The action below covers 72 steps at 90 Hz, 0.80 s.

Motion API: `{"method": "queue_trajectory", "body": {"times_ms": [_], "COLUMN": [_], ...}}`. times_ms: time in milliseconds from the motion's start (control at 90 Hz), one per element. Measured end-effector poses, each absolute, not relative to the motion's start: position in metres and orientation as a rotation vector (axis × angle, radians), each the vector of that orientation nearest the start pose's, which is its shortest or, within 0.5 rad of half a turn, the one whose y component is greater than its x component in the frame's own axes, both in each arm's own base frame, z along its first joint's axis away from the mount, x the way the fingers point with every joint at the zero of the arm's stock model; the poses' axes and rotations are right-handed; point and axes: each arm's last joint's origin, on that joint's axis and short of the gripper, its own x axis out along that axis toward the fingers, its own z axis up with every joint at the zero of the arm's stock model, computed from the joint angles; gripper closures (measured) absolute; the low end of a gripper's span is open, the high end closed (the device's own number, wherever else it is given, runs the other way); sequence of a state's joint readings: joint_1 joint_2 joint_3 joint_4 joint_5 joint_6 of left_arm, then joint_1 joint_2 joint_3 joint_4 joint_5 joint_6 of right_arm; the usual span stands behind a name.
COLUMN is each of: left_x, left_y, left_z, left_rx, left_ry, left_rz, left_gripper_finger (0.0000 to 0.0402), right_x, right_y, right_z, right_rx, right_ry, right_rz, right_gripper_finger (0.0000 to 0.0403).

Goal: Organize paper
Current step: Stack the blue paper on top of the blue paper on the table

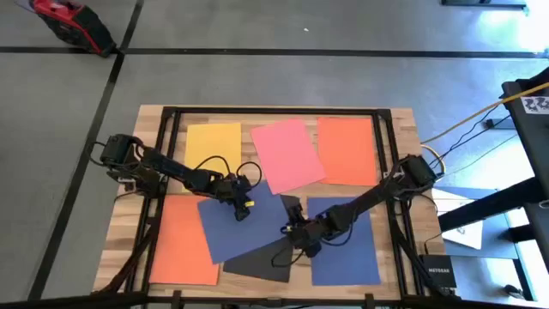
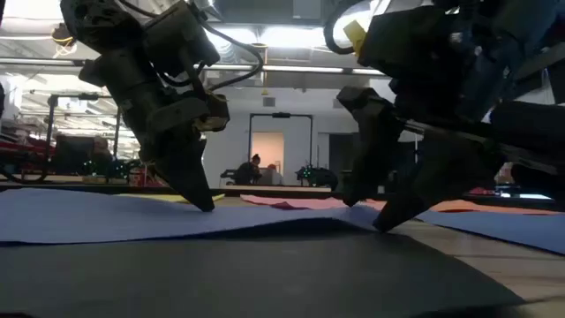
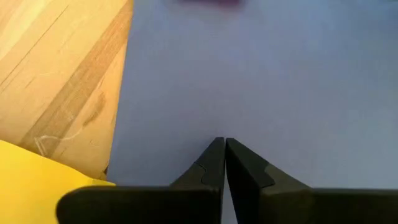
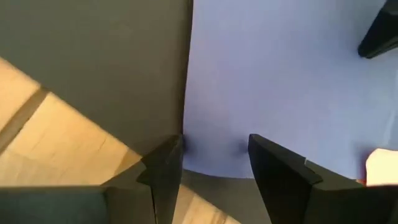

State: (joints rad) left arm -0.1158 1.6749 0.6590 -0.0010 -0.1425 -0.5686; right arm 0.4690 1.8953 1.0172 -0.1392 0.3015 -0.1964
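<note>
The black sheet (image 1: 268, 257) lies nearest the surface's front edge, its corner tucked under the tilted dark blue sheet (image 1: 232, 225) at mid-surface. The right end effector (image 1: 298, 243) straddles that overlap, fingers apart, one by the blue sheet's edge and one over the blue sheet. The left end effector (image 1: 243, 212), fingers together, presses its tip onto the same blue sheet, whose long axis runs obliquely toward the front-left orange sheet (image 1: 183, 240). A second dark blue sheet (image 1: 343, 240) lies front-right. Yellow (image 1: 213, 146), pink (image 1: 286, 154) and orange (image 1: 346, 150) sheets line the back edge, the first two reaching the tilted blue sheet
</note>
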Motion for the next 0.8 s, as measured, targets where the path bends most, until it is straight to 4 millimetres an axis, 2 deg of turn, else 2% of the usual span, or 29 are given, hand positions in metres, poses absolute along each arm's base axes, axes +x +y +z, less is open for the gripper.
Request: {"method": "queue_trajectory", "body": {"times_ms": [256, 800], "left_x": [0.2766, 0.2765], "left_y": [-0.0295, -0.0307], "left_z": [0.1074, 0.1074], "left_rx": [-0.388, -0.393], "left_ry": [0.966, 0.966], "left_rz": [0.309, 0.307], "left_gripper_finger": [0.0402, 0.0402], "right_x": [0.3241, 0.3274], "right_y": [0.1522, 0.1566], "right_z": [0.1241, 0.1308], "right_rx": [-0.616, -0.64], "right_ry": [0.902, 0.869], "right_rz": [0.158, 0.122], "right_gripper_finger": [0.023, 0.023]}}
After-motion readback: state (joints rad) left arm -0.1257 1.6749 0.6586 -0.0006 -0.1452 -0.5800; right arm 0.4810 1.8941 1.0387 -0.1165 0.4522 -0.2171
